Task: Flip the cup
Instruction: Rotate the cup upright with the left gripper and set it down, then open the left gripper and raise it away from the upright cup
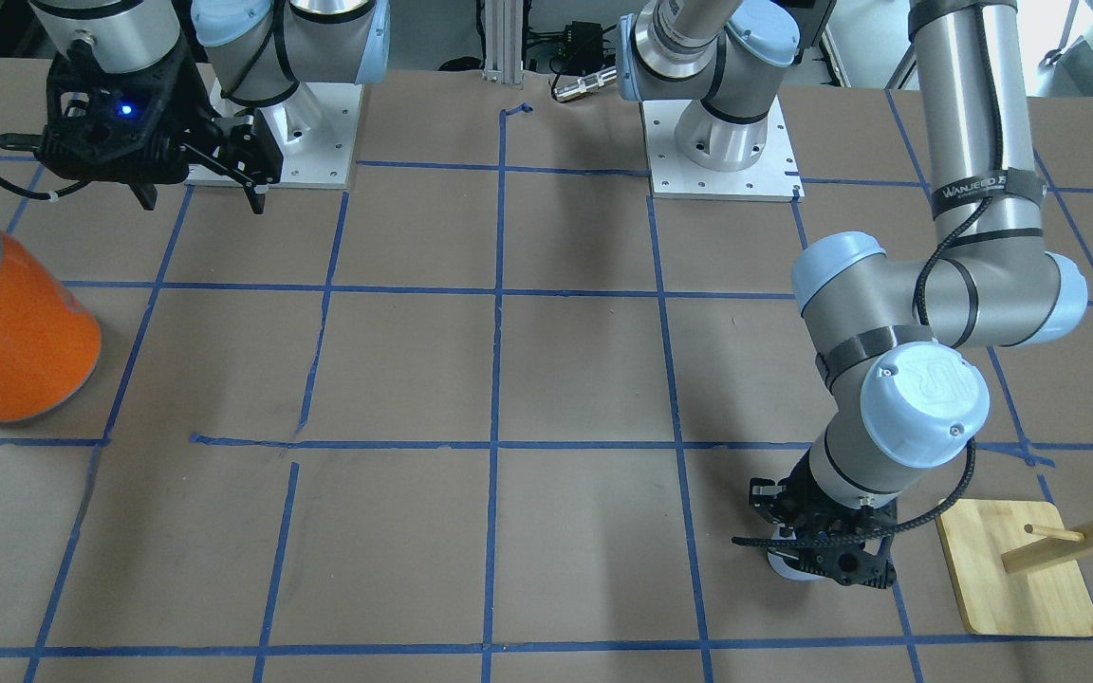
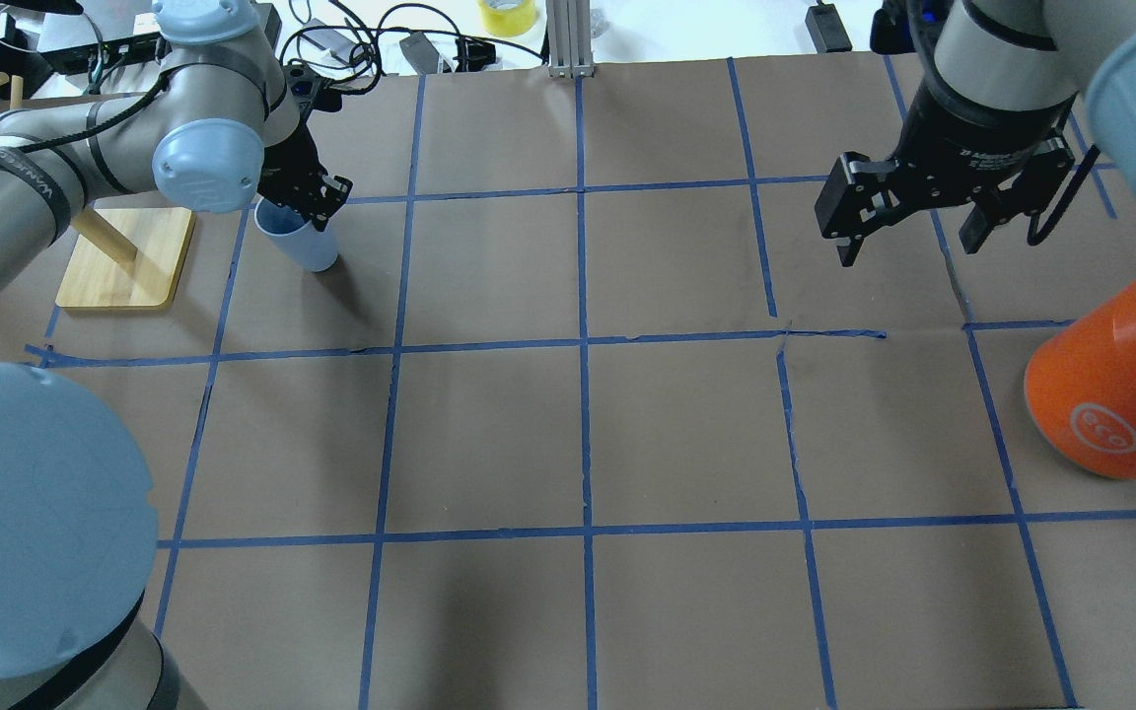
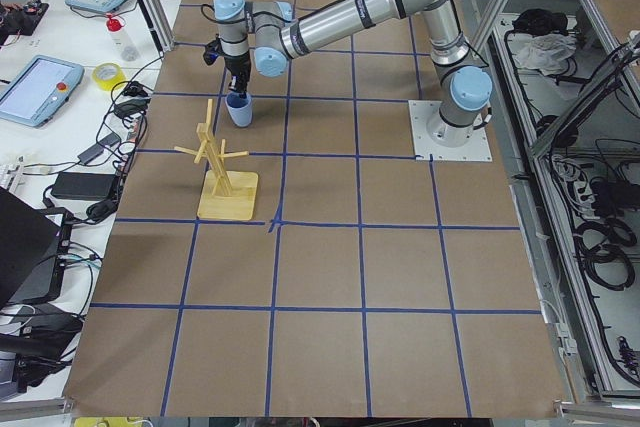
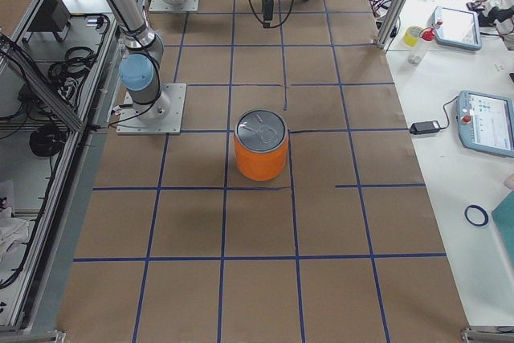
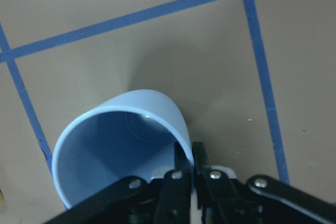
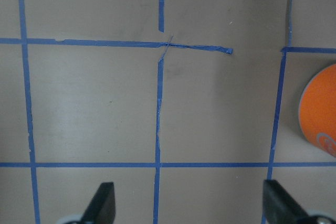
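Seemingly the flip is either just finished or not yet begun; the pictures do not settle which. Going left to right in the overhead view, the wooden peg rack [image 2: 124,258] stands at the table's far left. Just beside it, the left gripper [image 2: 312,204] is clamped on the pale blue cup [image 2: 300,245]. The cup is mouth up, leaning a little, with its bluish inside showing. If mouth up is the goal, only the release is left. If not, the whole turn remains. Well apart, on the right half, the right gripper [image 2: 908,247] hangs spread wide and holding nothing, near the orange canister [image 2: 1100,404] with its silver top.

Only the left wrist view shows the grip itself: one finger inside the rim and one outside, pinched narrow on the wall. The front-facing view hides nearly all of the cup beneath that gripper. Whether the cup's base sits flat on the brown paper I cannot tell. The right wrist view shows only taped grid between its parted fingers.
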Controlling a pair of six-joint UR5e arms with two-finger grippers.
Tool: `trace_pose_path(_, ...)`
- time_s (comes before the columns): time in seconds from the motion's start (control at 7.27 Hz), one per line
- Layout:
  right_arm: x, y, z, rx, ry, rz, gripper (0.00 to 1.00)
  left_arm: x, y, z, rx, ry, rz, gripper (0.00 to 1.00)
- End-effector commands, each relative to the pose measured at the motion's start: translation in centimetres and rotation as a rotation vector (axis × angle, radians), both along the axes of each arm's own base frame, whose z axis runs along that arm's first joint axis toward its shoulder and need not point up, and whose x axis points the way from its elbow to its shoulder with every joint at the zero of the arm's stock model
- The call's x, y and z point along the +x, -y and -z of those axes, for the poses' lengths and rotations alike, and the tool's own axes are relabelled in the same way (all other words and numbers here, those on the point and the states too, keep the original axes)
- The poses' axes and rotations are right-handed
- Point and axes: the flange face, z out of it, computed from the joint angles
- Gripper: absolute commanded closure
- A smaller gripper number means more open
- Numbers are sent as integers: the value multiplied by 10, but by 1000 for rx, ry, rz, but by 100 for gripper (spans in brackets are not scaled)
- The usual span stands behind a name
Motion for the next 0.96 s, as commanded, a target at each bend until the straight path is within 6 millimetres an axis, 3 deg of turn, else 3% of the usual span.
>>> trace_pose_path(0.0, 10, 0, 2, -1, 4, -30, 0, -1, -3, -11, -14, -1, -3, 0)
trace_pose_path(0.14, 10, 2, 0, -6, 20, -25, 0, -2, -7, -26, -24, 2, -3, 0)
trace_pose_path(0.28, 10, 5, -3, -30, 39, -23, 0, -16, -21, -66, -26, 0, 14, 0)
trace_pose_path(0.55, 10, 8, -7, -70, 37, -26, 0, -30, -76, -155, -63, -64, 17, 3)
trace_pose_path(0.83, 1, 14, -10, -98, 36, -9, 0, -40, -130, -222, -125, -58, -19, 2)
